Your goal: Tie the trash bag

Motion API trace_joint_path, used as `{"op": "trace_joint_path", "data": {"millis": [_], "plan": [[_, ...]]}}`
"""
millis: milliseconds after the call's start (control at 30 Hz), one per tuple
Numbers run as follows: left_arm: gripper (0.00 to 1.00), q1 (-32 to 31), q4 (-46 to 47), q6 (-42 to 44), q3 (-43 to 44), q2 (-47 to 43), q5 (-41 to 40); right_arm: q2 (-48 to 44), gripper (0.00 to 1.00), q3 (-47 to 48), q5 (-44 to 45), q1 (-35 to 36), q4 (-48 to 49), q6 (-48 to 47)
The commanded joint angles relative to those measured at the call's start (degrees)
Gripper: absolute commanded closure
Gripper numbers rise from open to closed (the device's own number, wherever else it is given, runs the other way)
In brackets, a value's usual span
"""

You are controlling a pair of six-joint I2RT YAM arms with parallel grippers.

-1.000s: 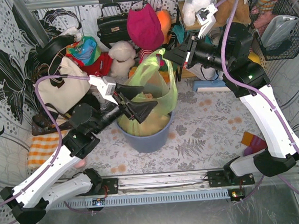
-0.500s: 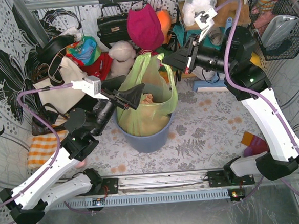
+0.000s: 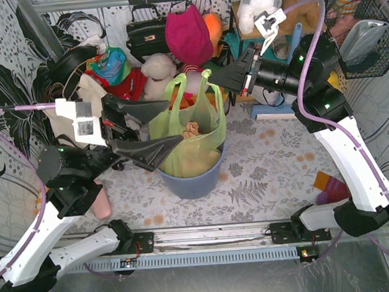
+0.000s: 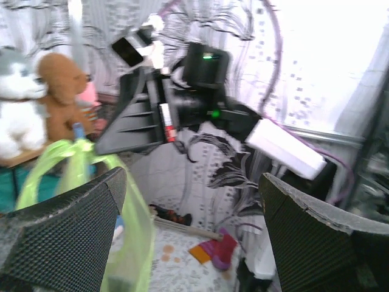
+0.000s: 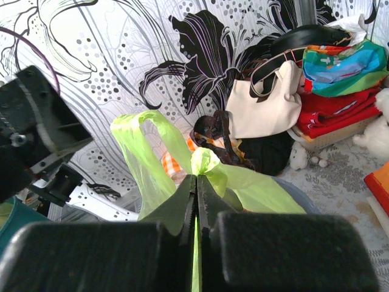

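Observation:
The lime-green trash bag [image 3: 192, 134] sits in a blue-grey bin [image 3: 197, 182], tan paper showing at its mouth. Two loop handles stand up from it. My right gripper [image 3: 211, 76] reaches in from the right and is shut on the top of one handle; in the right wrist view a bunched green knob [image 5: 205, 161] pokes out past the closed tips [image 5: 196, 180]. My left gripper [image 3: 173, 123] is wide open just left of the bag. In the left wrist view the bag [image 4: 132, 240] lies against the left finger [image 4: 61, 231], with nothing between the fingers.
A cream tote bag [image 3: 79, 117], a black handbag [image 3: 145, 32], a red hat [image 3: 188, 33] and plush toys crowd the back. A wire basket [image 3: 363, 34] hangs at the right. An orange checked cloth [image 3: 54, 196] lies left, a purple-orange sock [image 3: 331, 184] right.
My left arm has drawn back to the left and lifted, its gripper staying open. The bag's handles now stand more upright. The right gripper keeps its hold, shifted slightly.

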Motion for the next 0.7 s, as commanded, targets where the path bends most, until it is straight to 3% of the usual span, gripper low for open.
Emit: {"op": "trace_joint_path", "data": {"millis": [0,233,333,433,667], "plan": [[0.02,-0.23,-4.71,-3.73,3.61,2.49,16.19,-1.36,1.0,-0.6,-0.09,0.24,2.48,-0.04],[0.02,-0.3,0.36,-11.39,0.7,10.13,28.11,-1.28,1.0,-0.7,1.5,0.23,2.25,-0.22],[0.02,-0.67,1.72,-11.62,-0.14,12.18,28.6,-1.36,1.0,-0.78,1.65,0.24,2.04,-0.22],[0.02,-0.87,0.77,-7.98,-1.59,11.86,22.1,-1.57,1.0,-1.14,1.87,0.26,2.25,-0.23],[0.02,-1.86,-1.8,1.64,-4.52,11.27,-5.44,-1.55,1.0,-2.04,2.02,0.23,2.71,-0.15]]}}
